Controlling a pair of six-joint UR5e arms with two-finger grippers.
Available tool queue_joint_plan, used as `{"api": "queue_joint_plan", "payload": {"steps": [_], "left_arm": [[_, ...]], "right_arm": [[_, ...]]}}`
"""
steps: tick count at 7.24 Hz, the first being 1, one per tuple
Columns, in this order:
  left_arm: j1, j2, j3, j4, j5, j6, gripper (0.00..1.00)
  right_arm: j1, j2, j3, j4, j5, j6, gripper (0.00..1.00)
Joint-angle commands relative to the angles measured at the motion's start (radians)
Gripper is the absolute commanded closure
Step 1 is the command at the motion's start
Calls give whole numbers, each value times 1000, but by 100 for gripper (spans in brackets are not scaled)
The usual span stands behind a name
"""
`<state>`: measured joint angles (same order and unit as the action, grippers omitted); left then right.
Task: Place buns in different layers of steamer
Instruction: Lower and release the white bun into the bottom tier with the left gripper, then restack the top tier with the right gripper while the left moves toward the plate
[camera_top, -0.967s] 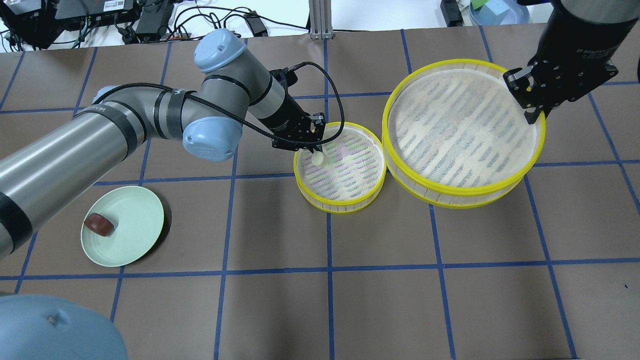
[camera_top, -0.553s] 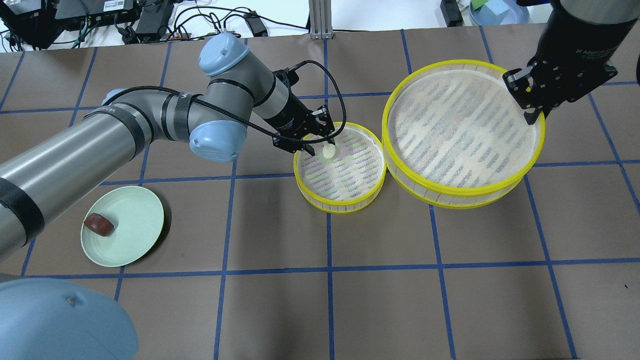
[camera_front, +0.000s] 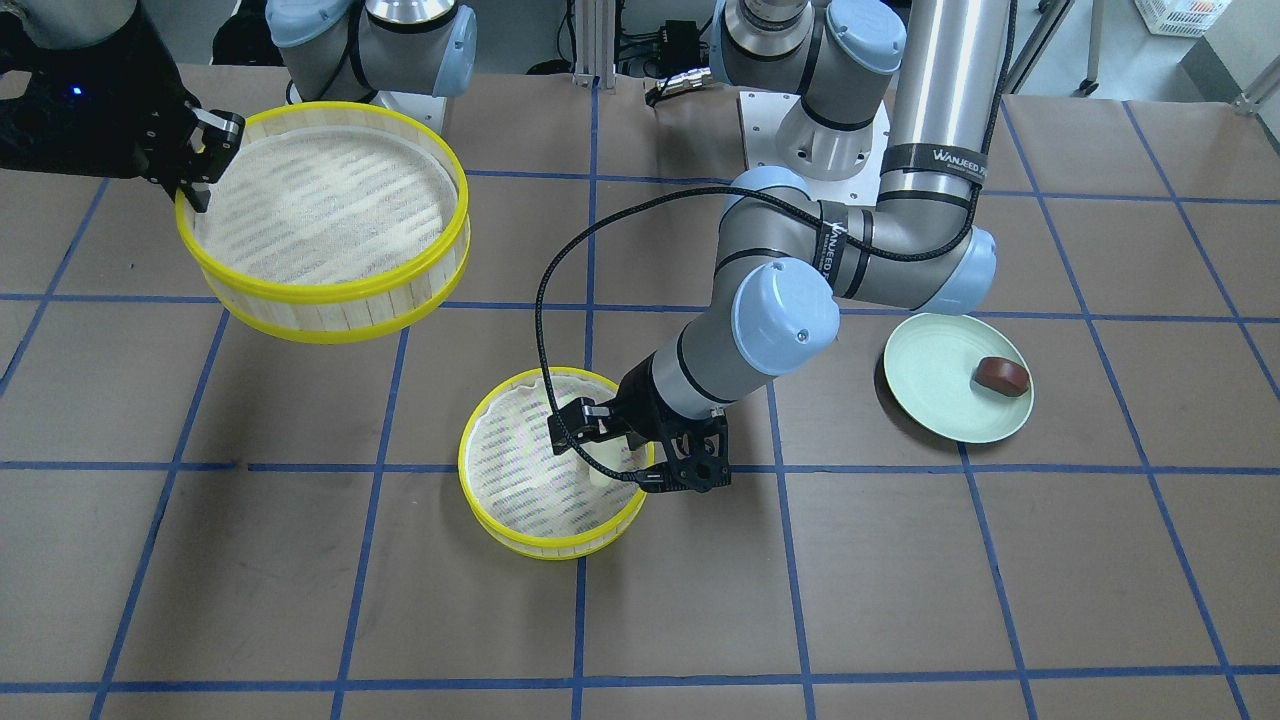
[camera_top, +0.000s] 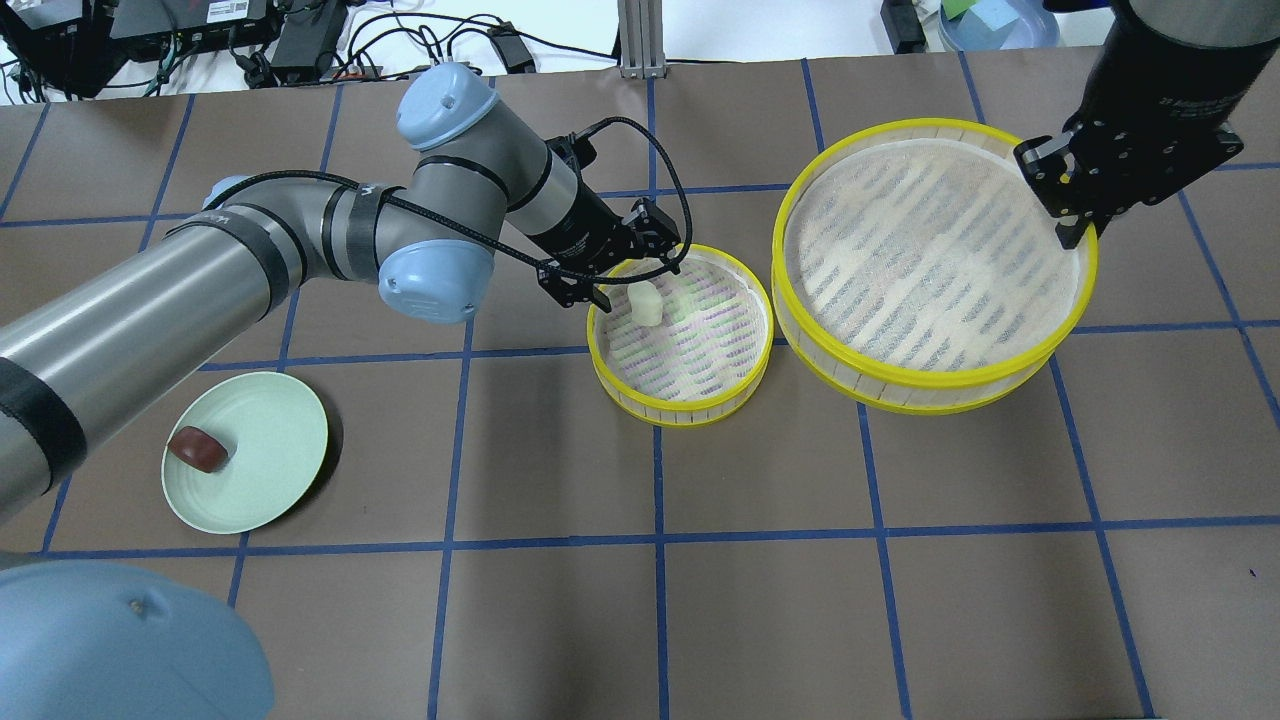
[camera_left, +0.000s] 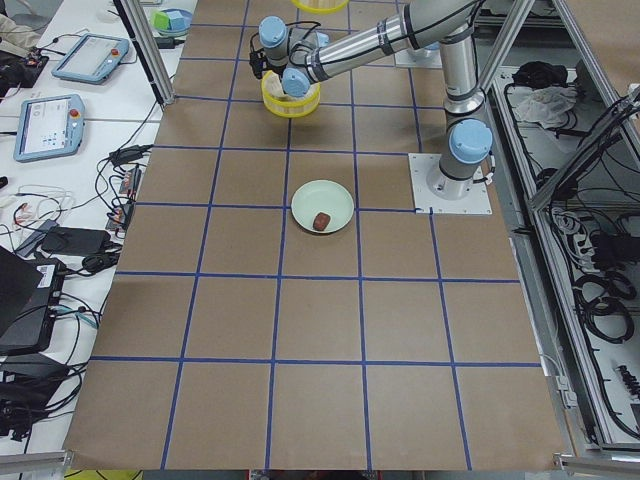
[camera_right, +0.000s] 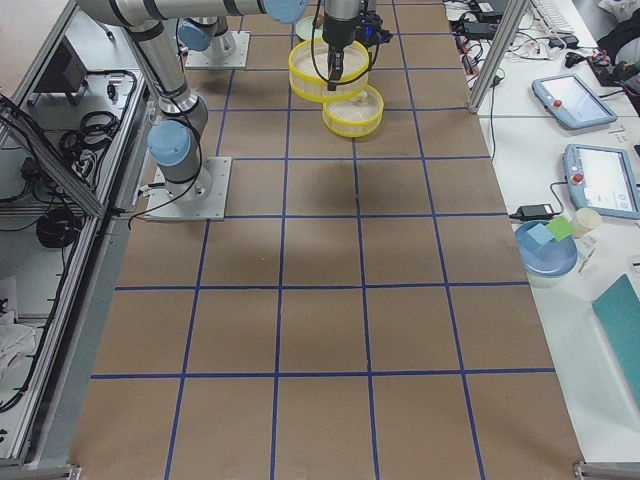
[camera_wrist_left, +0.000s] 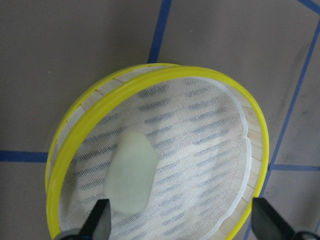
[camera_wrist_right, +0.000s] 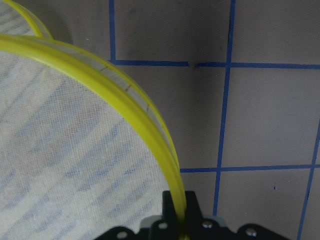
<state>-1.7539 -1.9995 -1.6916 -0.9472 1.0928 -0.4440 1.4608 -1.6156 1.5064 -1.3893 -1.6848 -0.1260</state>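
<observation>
The cream-white bun (camera_top: 646, 305) lies loose on the floor of the small yellow-rimmed steamer layer (camera_top: 680, 415), near its back-left rim. My left gripper (camera_top: 632, 275) hovers just above it, open and empty. In the left wrist view the bun (camera_wrist_left: 131, 172) sits between and ahead of the spread fingers (camera_wrist_left: 100, 220). The dark reddish-brown bun (camera_top: 197, 448) rests on the pale green plate (camera_top: 270, 440) at the front left. My right gripper (camera_top: 1075, 215) is shut on the rim of the large steamer layer (camera_top: 930, 375) and holds it above the table; the right wrist view shows the grip on the rim (camera_wrist_right: 165, 165).
The small steamer layer sits at mid-table. The brown table surface (camera_top: 660, 600) is marked with a blue tape grid. Cables and electronics (camera_top: 300, 40) lie beyond the far edge.
My left gripper has opened and let go of the white bun, which now lies in the small layer. The large layer in my right gripper has shifted slightly right.
</observation>
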Motion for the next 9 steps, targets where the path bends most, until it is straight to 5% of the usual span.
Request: {"api": "queue_joint_plan", "payload": {"steps": [1,2,4,6,9], "left_arm": [[1,28,18,-2,88,7,1],[14,50,21,-16,201,19,0],[82,94,20,-92,272,126,0],[140,137,21,-201,418,264,0],[299,208,9,-329,510,531,0]], "right_arm": [[-3,3,0,3,-1,0,100],[-4,3,0,6,-1,-6,100],[6,25,0,1,16,3,100],[45,121,-2,-102,106,29,100],[221,369,-84,-244,103,209,100]]}}
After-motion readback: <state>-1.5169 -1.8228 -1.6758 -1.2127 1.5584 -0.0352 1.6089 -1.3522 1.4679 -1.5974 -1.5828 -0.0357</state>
